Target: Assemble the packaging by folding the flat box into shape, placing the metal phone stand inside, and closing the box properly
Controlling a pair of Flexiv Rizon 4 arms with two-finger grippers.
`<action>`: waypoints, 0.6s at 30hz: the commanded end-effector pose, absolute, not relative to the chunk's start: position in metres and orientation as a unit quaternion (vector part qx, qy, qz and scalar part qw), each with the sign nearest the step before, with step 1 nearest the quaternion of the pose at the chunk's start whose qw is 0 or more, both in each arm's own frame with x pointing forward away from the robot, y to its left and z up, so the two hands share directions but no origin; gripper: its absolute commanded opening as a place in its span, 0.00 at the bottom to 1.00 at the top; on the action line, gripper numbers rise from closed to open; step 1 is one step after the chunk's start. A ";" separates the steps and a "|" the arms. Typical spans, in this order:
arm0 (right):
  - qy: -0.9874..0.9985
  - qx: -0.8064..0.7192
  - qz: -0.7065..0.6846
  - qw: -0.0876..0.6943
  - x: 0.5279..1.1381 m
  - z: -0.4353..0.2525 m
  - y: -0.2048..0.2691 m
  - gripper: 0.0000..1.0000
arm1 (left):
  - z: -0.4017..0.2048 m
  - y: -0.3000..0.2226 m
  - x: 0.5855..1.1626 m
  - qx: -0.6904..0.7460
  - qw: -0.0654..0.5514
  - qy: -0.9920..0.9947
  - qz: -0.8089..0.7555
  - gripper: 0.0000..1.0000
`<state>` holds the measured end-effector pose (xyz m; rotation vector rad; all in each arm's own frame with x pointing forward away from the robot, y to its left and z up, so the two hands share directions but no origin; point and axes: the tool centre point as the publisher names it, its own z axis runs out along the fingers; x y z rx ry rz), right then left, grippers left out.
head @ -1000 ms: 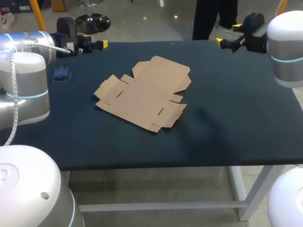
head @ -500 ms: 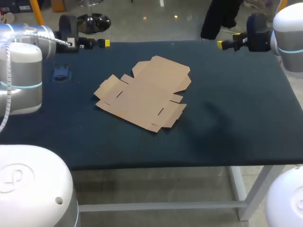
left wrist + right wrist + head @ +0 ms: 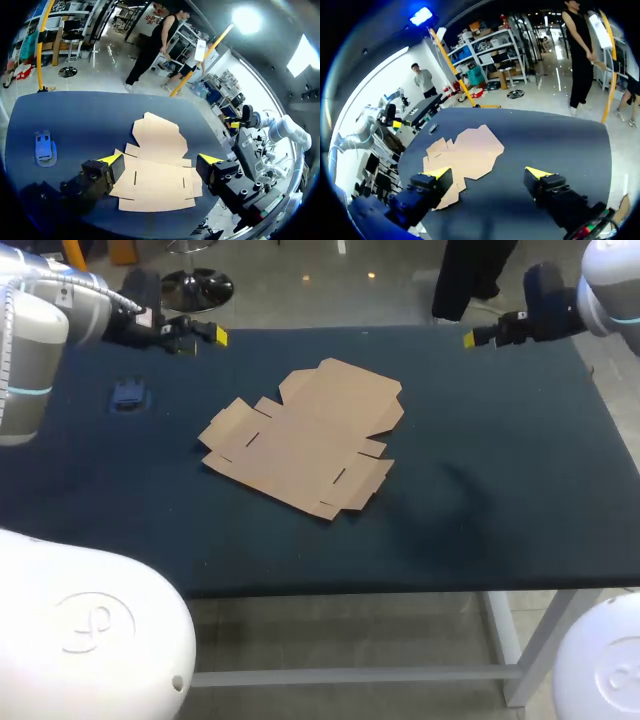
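Flat box (image 3: 305,435) lying unfolded mid-table (image 3: 520,490), untouched.
Head: left hand (image 3: 205,333) and right hand (image 3: 470,338) hovering at far corners. Left wrist: hand spread, phone stand (image 3: 44,147) sitting apart from box. Right wrist: spread too; advising pinning the base panel while raising a flap.

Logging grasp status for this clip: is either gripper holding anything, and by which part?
Nothing is held. The left gripper and right gripper are both open and empty, well clear of the flat box lying on the table.
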<state>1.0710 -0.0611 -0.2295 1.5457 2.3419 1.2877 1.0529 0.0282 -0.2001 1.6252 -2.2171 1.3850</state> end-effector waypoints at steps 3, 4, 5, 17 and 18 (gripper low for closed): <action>0.770 0.518 0.372 -0.030 1.062 -0.238 -0.073 1.00 | -0.216 0.038 1.055 0.541 0.150 -0.755 0.340 1.00; 0.770 0.518 0.370 -0.035 1.061 -0.240 -0.073 1.00 | -0.218 0.039 1.055 0.546 0.156 -0.754 0.331 1.00; 0.771 0.518 0.369 -0.038 1.059 -0.241 -0.074 1.00 | -0.219 0.040 1.055 0.559 0.158 -0.749 0.318 1.00; 0.771 0.518 0.369 -0.038 1.059 -0.241 -0.074 1.00 | -0.220 0.042 1.055 0.576 0.146 -0.746 0.300 1.00; 0.771 0.518 0.369 -0.038 1.059 -0.241 -0.074 1.00 | -0.220 0.042 1.055 0.576 0.146 -0.746 0.300 1.00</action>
